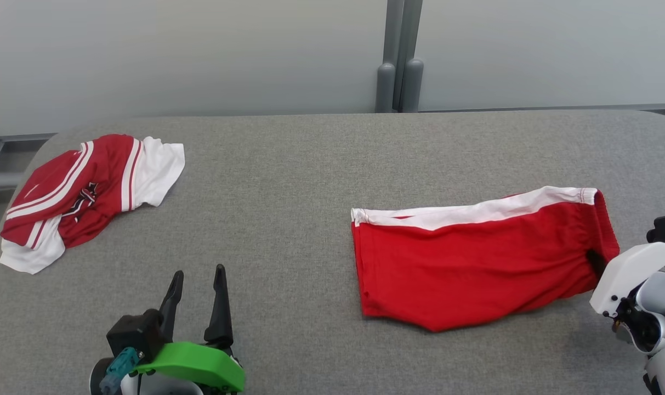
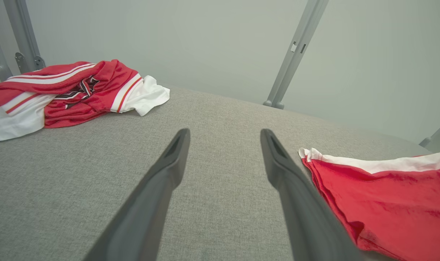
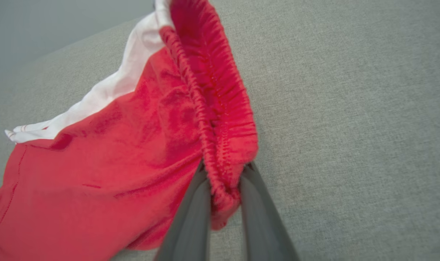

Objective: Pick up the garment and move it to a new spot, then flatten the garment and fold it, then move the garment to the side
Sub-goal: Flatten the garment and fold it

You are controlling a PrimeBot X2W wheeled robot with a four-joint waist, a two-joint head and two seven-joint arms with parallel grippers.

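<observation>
The garment (image 1: pixel 475 263) is a pair of red shorts with a white side stripe, lying folded on the right half of the grey table (image 1: pixel 288 181). My right gripper (image 3: pixel 225 168) is shut on its gathered elastic waistband (image 3: pixel 220 119) at the garment's right end (image 1: pixel 598 258). At the lower left my left gripper (image 1: pixel 198 282) stands open above bare table, well apart from the garment (image 2: pixel 394 203); its two dark fingers (image 2: pixel 169 170) hold nothing.
A second red-and-white garment (image 1: pixel 85 192) lies crumpled at the table's far left corner (image 2: pixel 71 90). A grey post (image 1: pixel 398 60) stands behind the table against a pale wall. Open table surface lies between the two garments.
</observation>
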